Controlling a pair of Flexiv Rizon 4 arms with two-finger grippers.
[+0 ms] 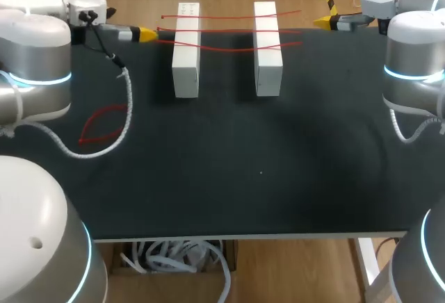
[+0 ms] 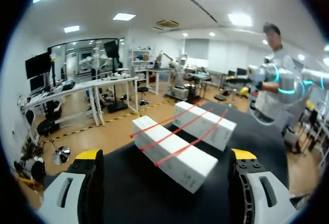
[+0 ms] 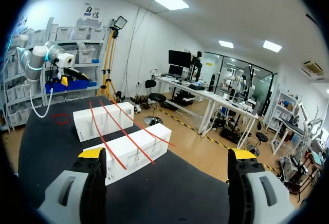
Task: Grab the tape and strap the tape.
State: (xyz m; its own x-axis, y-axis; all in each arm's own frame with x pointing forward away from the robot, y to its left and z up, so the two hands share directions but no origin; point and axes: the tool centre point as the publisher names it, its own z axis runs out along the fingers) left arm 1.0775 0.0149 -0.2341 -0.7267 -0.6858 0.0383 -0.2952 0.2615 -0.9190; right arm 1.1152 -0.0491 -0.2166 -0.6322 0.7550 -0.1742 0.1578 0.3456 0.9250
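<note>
Lying across the two white blocks (image 1: 185, 74), the red tape strips (image 1: 229, 33) run side to side between both empty, spread-open grippers, the left gripper (image 1: 147, 35) seemingly nearer their ends than the right gripper (image 1: 324, 21).

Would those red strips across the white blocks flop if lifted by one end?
Probably fairly stiff: the red strips are thin, and one bows between the white blocks, but their ends stick out without drooping. Likely very light, so a nudge might slide them.
</note>
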